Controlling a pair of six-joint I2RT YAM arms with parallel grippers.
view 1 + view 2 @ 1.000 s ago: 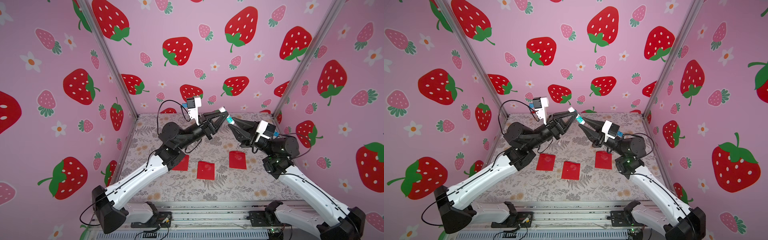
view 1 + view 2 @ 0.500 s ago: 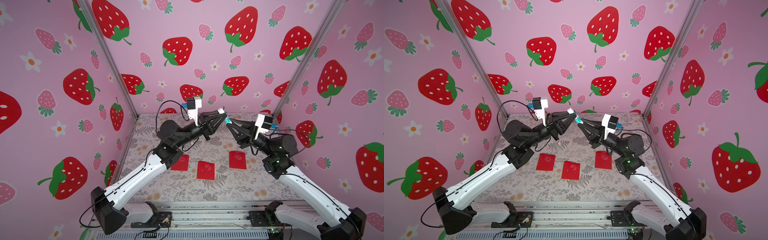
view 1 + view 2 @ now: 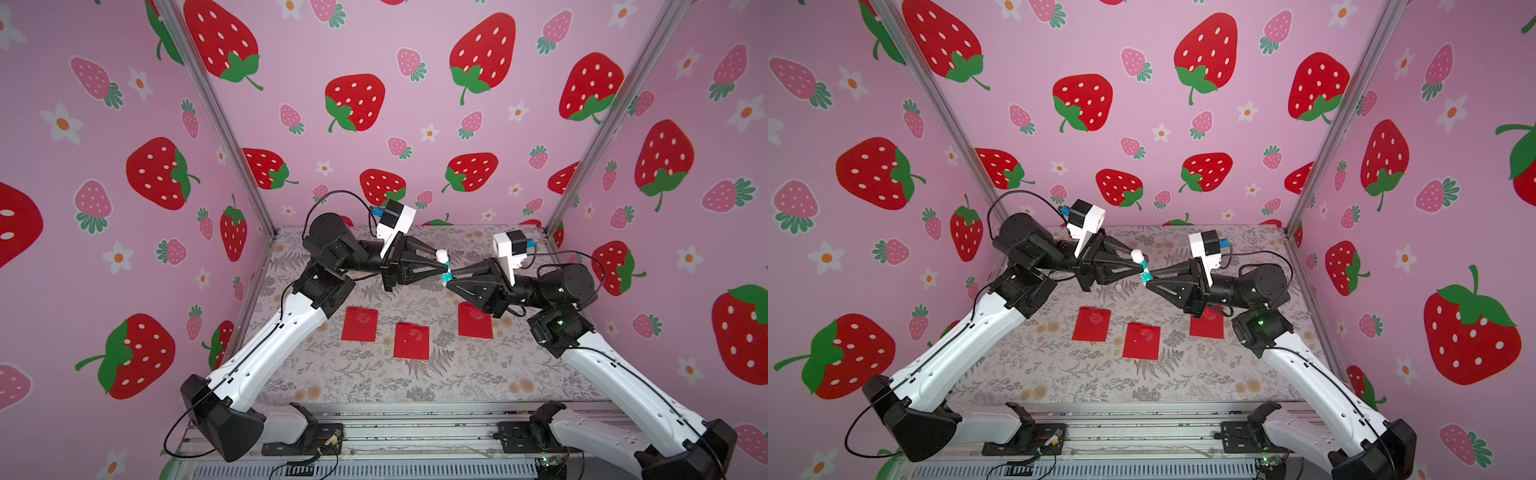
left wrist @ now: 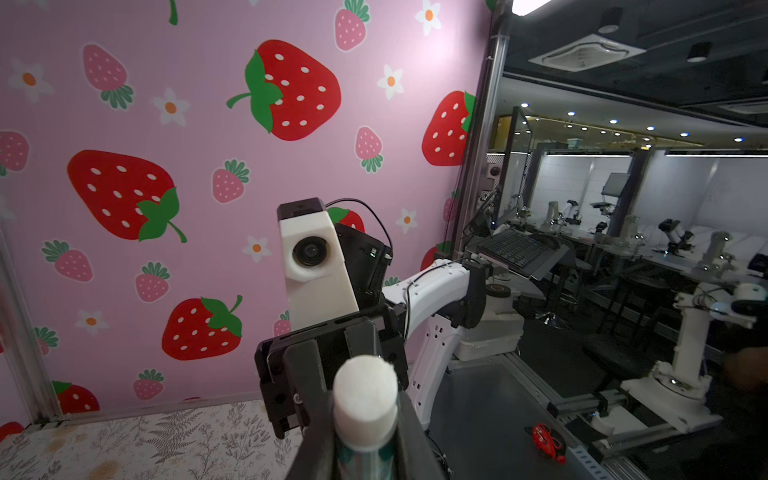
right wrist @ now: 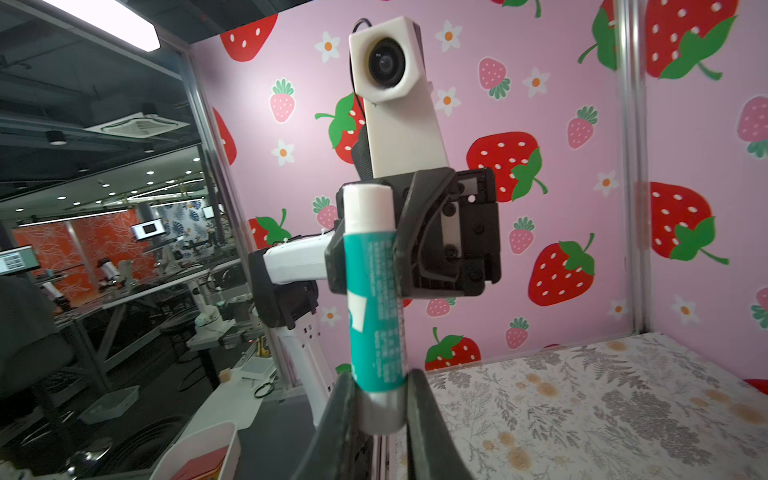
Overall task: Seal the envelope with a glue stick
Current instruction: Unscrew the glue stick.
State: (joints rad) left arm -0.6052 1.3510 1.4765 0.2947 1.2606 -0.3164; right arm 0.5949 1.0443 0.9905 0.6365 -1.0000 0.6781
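Both top views: glue stick (image 3: pixel 445 266) held mid-air, well above 3 red envelopes (image 3: pixel 411 340) on worktop (image 3: pixel 519 374). Left wrist: left tool (image 4: pixel 365 428) closed on its upper part (white cap end). Right wrist: right tool (image 5: pixel 380 399) clamped on base. Likely next: right tool lets go, left keeps hold.

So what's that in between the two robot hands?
The glue stick. Both top views show it up in the air, the left gripper pinching near its white top, the right gripper its bottom end.
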